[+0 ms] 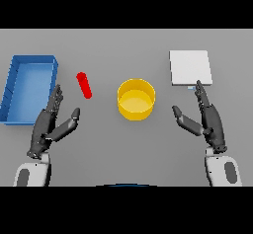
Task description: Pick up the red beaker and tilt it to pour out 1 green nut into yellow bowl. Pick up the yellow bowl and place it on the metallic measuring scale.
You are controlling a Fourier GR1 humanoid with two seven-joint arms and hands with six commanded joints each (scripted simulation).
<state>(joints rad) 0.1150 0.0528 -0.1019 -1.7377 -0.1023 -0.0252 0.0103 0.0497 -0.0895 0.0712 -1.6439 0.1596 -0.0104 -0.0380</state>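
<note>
The red beaker (84,85) stands as a slim red cylinder left of centre on the table. To its right sits the yellow bowl (136,99), round and deep, with no nut visible inside. The metallic scale (190,67) is a pale square plate at the back right. My left hand (49,123) is open, fingers straight, below and left of the beaker, not touching it. On the right, my right hand (207,117) is open too, just below the scale's front edge and apart from the bowl.
A blue bin (17,87) with raised walls lies along the left side, close to my left hand's fingertips. Grey table surface lies between the two hands in front of the bowl.
</note>
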